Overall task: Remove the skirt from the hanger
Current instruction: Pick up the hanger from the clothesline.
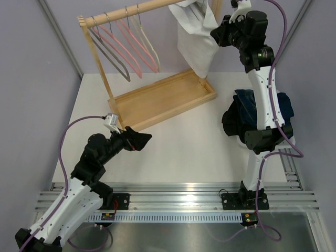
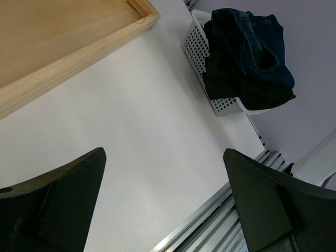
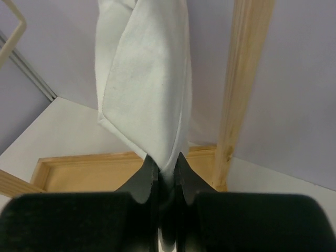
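Observation:
A white skirt (image 1: 191,44) hangs from the right end of the wooden rail (image 1: 131,11); its hanger is cut off by the top edge of the overhead view. My right gripper (image 1: 216,32) is raised beside the cloth and shut on a lower fold of the skirt (image 3: 147,89), which runs down between the right gripper's (image 3: 164,160) jaws. My left gripper (image 1: 139,140) hovers well above the white table, open, with nothing between the jaws of the left gripper (image 2: 163,151).
Several empty pink, grey and cream hangers (image 1: 126,50) hang on the rail. The rack's wooden base tray (image 1: 168,97) lies beneath, with an upright post (image 3: 247,89) just right of the skirt. A white basket (image 2: 197,39) of dark blue clothes (image 1: 283,105) stands at the table's right.

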### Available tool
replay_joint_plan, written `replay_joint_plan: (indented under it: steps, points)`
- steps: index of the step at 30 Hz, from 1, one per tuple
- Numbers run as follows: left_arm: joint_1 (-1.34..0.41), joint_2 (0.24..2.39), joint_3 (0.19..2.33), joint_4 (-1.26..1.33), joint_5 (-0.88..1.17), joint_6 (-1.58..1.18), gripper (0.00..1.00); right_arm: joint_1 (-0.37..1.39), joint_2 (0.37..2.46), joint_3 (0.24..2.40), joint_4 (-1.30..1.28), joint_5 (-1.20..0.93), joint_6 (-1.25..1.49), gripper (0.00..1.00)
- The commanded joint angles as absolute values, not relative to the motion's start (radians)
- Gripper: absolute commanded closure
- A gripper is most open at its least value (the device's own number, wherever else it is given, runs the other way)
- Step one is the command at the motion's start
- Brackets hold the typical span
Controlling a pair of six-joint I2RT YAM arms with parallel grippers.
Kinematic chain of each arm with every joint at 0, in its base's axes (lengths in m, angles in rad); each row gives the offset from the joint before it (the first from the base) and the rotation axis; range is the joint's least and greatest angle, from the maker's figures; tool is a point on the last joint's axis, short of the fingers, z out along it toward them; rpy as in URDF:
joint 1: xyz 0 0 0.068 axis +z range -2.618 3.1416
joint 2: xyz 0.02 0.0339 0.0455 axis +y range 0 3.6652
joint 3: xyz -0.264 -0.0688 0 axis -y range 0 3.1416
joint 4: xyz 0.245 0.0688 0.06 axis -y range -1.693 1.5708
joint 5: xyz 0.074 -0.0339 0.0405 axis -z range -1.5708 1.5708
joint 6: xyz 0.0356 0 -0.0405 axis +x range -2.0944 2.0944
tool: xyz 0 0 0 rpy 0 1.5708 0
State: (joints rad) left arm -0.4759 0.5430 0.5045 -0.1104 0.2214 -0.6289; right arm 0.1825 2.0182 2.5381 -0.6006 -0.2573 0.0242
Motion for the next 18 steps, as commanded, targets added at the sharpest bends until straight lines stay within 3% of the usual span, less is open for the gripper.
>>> replay_joint_plan:
  steps: [1,18]
  points:
    - [-0.472,0.529,0.529,-0.057,0.230,-0.620,0.01,0.189,2.016,2.599,-0.594,-0.319,0.003,0.98]
    - [-0.471,0.453,0.509,-0.087,0.235,-0.644,0.01,0.189,1.861,2.589,-0.445,-0.456,0.034,1.00]
